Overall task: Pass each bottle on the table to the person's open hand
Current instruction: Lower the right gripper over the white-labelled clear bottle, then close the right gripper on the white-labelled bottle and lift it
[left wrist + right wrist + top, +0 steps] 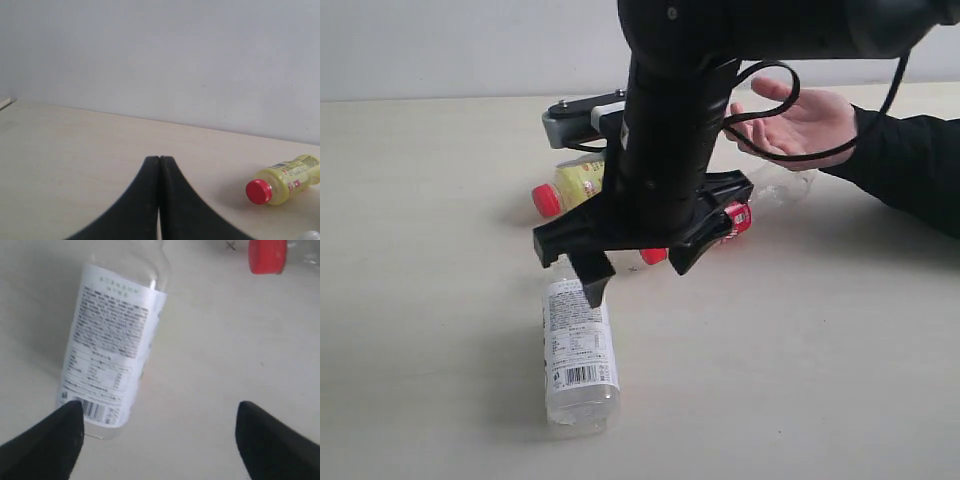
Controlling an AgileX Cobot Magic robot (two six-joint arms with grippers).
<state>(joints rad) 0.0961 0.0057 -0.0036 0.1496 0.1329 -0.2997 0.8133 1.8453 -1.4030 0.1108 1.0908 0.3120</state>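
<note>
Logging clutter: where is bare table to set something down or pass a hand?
Free: table left of the white-label bottle; the wide front patch right of it. Crowded: centre, where yellow bottle, red-label bottle and open right gripper bunch.

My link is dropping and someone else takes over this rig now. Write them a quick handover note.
Left gripper: shut, empty.
Right gripper: open, empty, hovering over the white-label bottle.
Lying on the table: that bottle, the yellow bottle, and the red-label bottle, partly behind the arm.
Open hand: empty.
Done: no handover visible.
Left: grasp the white-label bottle, deliver it, then the others.
</note>
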